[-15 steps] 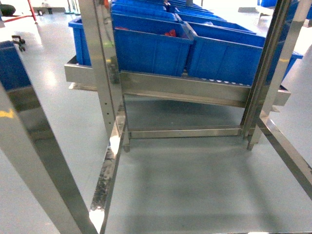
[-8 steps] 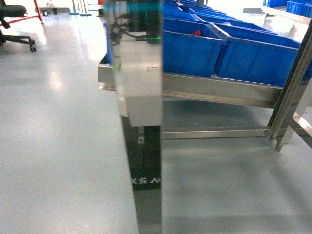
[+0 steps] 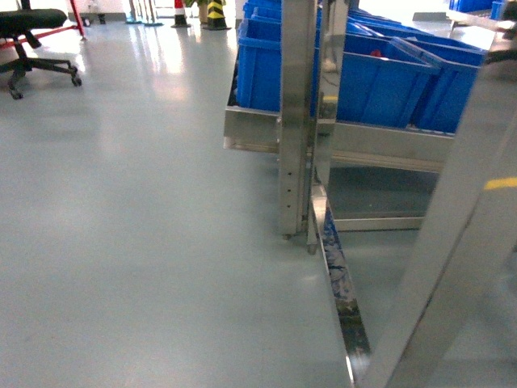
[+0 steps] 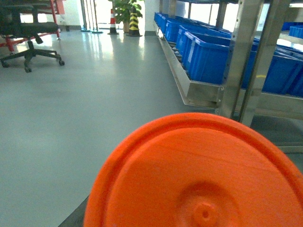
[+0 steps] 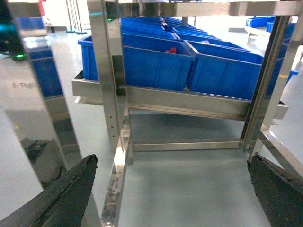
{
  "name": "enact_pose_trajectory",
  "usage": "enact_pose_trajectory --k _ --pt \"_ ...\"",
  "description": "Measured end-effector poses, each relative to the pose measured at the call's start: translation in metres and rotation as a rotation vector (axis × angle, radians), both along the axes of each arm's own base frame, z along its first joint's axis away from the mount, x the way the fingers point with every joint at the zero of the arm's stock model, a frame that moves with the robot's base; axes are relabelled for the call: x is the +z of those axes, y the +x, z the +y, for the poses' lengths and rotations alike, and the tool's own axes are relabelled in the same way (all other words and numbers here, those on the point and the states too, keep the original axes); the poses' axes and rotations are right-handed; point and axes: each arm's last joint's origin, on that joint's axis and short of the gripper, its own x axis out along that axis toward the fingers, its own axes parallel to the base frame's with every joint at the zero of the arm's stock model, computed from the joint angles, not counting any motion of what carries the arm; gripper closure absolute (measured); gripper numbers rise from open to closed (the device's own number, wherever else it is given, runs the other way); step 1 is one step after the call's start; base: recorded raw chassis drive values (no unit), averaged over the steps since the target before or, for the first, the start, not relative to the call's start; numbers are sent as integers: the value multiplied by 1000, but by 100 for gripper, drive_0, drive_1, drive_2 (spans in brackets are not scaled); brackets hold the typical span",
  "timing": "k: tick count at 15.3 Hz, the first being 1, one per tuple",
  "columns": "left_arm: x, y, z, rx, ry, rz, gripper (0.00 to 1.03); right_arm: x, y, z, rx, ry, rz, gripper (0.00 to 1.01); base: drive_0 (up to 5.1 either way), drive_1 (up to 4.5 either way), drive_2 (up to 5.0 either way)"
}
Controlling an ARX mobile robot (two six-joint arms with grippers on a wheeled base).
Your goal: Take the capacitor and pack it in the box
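From the head camera I see a stretch of grey floor (image 3: 137, 210) and, to the right, a stainless steel rack (image 3: 297, 121) whose low shelf carries a row of large blue bins (image 3: 388, 81). A second steel upright (image 3: 452, 242) leans across the right edge of that view, close to the lens. Far back on the left stands a black office chair (image 3: 36, 32), with a striped cone (image 3: 214, 12) beyond it. The pale pink box does not show in any of my three views, so I cannot say where it lies.

My left wrist camera is largely filled by a round orange disc (image 4: 199, 175) sitting right under the lens; the left gripper's jaws stand partly open, most likely closed on the disc. Behind the disc the same rack and blue bins run off to the right.

On the right wrist view, the right gripper (image 5: 175, 194) has its two dark fingers (image 5: 61, 196) spread wide to either lower corner, with nothing between them but floor. Ahead of it is the rack's lower frame, with blue bins resting on the shelf above.
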Motion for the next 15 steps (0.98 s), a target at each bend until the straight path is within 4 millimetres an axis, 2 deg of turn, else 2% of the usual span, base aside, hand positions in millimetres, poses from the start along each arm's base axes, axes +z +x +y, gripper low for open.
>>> enact_pose_trajectory --k 15 --pt "0 0 0 0 0 -1 59 0 0 0 0 0 1 3 -497 244 244"
